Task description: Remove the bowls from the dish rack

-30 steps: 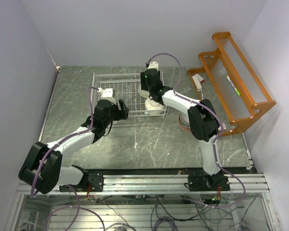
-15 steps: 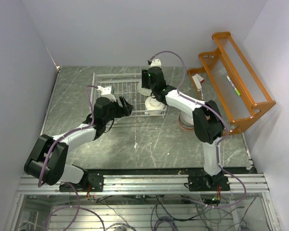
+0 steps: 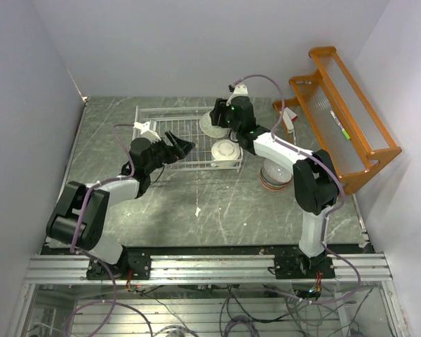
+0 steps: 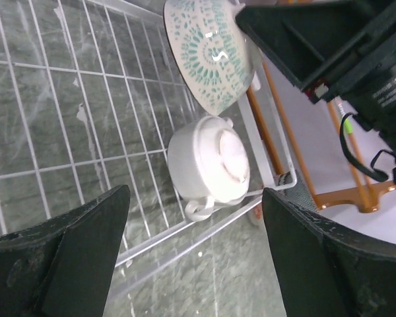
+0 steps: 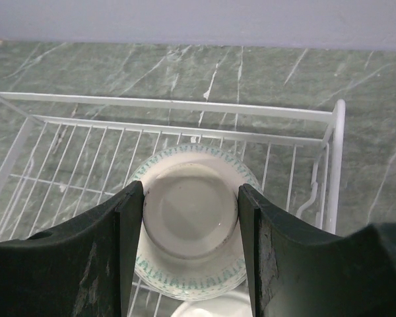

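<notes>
White wire dish rack [image 3: 154, 111] on green stone table [image 3: 217, 203]. Right gripper [image 5: 190, 198] pinches green-patterned bowl [image 5: 188, 224], held over rack's right side, above rim. Left gripper [image 4: 195, 193] spread wide, holding nothing, facing cream handled bowl [image 4: 214, 165] in rack's near right corner.

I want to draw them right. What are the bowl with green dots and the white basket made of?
The patterned bowl looks like glazed ceramic: smooth, slightly glossy, with a printed teal pattern. The dish rack seems to be white-coated metal wire: thin, straight bars in a grid.
</notes>
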Action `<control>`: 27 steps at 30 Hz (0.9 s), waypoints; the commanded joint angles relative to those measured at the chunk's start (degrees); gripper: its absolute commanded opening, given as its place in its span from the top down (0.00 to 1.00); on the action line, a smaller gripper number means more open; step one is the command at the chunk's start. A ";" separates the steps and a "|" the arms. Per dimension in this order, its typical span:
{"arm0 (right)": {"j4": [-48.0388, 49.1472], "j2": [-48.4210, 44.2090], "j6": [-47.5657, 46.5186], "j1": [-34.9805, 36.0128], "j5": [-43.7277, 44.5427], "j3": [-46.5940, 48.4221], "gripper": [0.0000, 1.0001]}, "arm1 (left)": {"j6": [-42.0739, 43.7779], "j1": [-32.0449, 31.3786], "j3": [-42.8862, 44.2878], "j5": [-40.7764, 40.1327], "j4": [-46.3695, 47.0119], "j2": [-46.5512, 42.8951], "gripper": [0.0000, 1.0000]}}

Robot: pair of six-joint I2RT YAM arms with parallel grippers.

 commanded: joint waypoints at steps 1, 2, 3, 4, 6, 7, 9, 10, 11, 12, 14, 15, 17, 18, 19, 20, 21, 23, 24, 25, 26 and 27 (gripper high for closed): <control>7.70 -4.83 5.81 -2.10 -7.29 -3.27 1.00 | -9.95 2.47 -0.99 7.33 17.04 5.14 0.08; 8.51 -5.40 6.47 -2.96 -8.28 -4.06 1.00 | -11.65 2.82 -1.10 8.04 19.72 6.40 0.08; 8.83 -5.77 6.90 -3.64 -8.93 -4.73 1.00 | -13.11 3.09 -1.15 8.64 21.93 7.58 0.08; 9.06 -6.29 6.91 -3.94 -9.08 -5.31 1.00 | -14.07 3.17 -1.08 9.16 23.73 8.48 0.08; 9.44 -7.25 6.81 -3.96 -9.34 -6.30 1.00 | -15.77 3.18 -1.02 9.27 26.49 9.62 0.08; 9.62 -7.71 6.88 -3.97 -9.56 -6.79 1.00 | -16.59 3.18 -1.03 9.27 27.75 10.01 0.08; 10.26 -8.48 7.04 -3.96 -10.26 -7.81 1.00 | -17.37 3.18 -0.91 9.09 29.37 10.66 0.08; 10.55 -8.75 7.15 -3.96 -10.65 -8.20 1.00 | -17.47 3.18 -0.64 8.96 29.59 11.04 0.08; 10.77 -8.99 7.27 -3.97 -10.94 -8.52 1.00 | -17.74 3.18 -0.40 8.85 29.99 11.57 0.08; 10.91 -9.02 7.43 -3.96 -11.35 -8.68 1.00 | -18.23 3.18 -0.19 8.95 30.89 12.15 0.09; 11.26 -9.05 7.92 -3.96 -12.23 -8.81 1.00 | -19.92 3.18 0.08 9.14 33.86 13.69 0.09; 11.45 -9.02 8.12 -3.96 -12.84 -8.83 1.00 | -21.04 3.18 0.30 9.22 35.65 14.60 0.09; 11.65 -8.97 8.51 -3.96 -13.74 -8.76 1.00 | -23.36 3.21 0.89 9.78 38.92 16.72 0.10; 11.73 -8.93 8.72 -3.96 -14.25 -8.68 1.00 | -24.59 3.19 1.12 9.99 40.70 17.91 0.10; 11.78 -8.85 8.98 -3.98 -14.79 -8.66 1.00 | -25.93 3.18 1.24 10.12 42.77 19.12 0.10; 11.85 -8.88 9.19 -3.96 -15.12 -8.65 1.00 | -27.53 3.18 1.25 10.15 45.64 20.55 0.10; 12.06 -8.96 9.50 -3.96 -15.63 -8.72 1.00 | -29.70 3.18 1.38 10.16 48.80 22.45 0.11; 12.42 -9.17 9.86 -3.96 -16.35 -9.02 1.00 | -32.91 3.18 1.97 10.36 54.41 25.66 0.11; 12.73 -9.30 9.85 -3.96 -16.51 -9.15 1.00 | -34.27 3.18 2.41 10.61 56.96 27.14 0.11; 12.88 -9.37 9.72 -3.96 -16.75 -9.28 1.00 | -35.20 3.18 2.79 10.99 59.35 28.64 0.11; 12.80 -9.18 9.60 -3.96 -16.94 -9.23 1.00 | -35.72 3.18 3.32 11.25 59.99 29.49 0.11; 12.42 -8.99 9.51 -4.00 -17.06 -9.06 1.00 | -35.42 3.12 3.70 11.51 60.02 29.82 0.11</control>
